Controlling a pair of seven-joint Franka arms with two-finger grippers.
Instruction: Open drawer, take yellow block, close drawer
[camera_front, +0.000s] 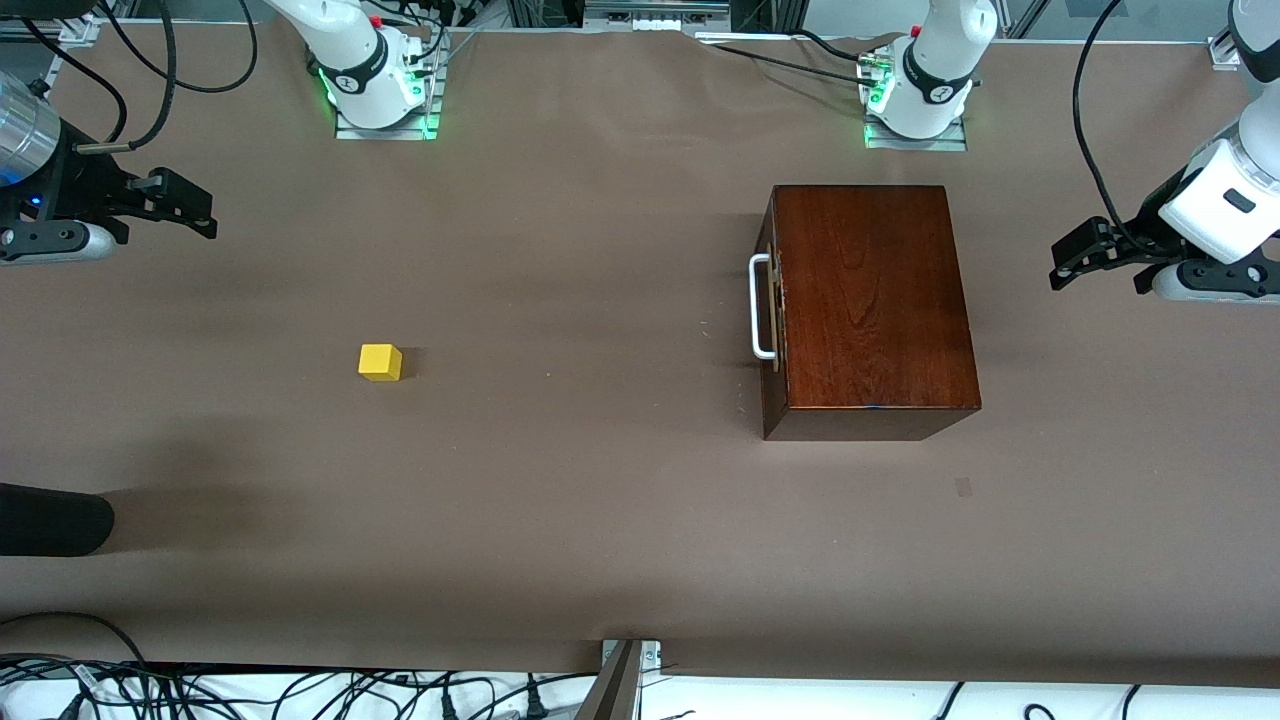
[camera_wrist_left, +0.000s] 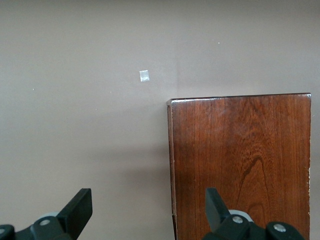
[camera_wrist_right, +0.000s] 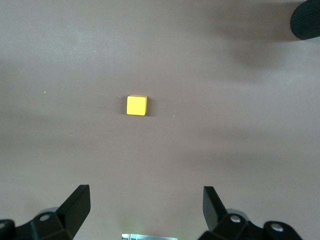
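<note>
The drawer (camera_front: 772, 310) of the dark reddish-brown wooden box (camera_front: 870, 300) is shut. Its white bar handle (camera_front: 762, 305) faces the right arm's end of the table. The yellow block (camera_front: 380, 362) lies on the bare table, well apart from the box, toward the right arm's end. My left gripper (camera_front: 1072, 258) is open and empty in the air beside the box at the left arm's end. In the left wrist view (camera_wrist_left: 147, 197) it is over the box's edge (camera_wrist_left: 240, 160). My right gripper (camera_front: 190, 205) is open and empty; its wrist view (camera_wrist_right: 146, 192) shows the block (camera_wrist_right: 136, 105).
A black rounded object (camera_front: 50, 520) juts in at the right arm's end of the table, nearer to the front camera than the block; it also shows in the right wrist view (camera_wrist_right: 306, 20). A small pale patch (camera_front: 963, 487) marks the table nearer to the camera than the box.
</note>
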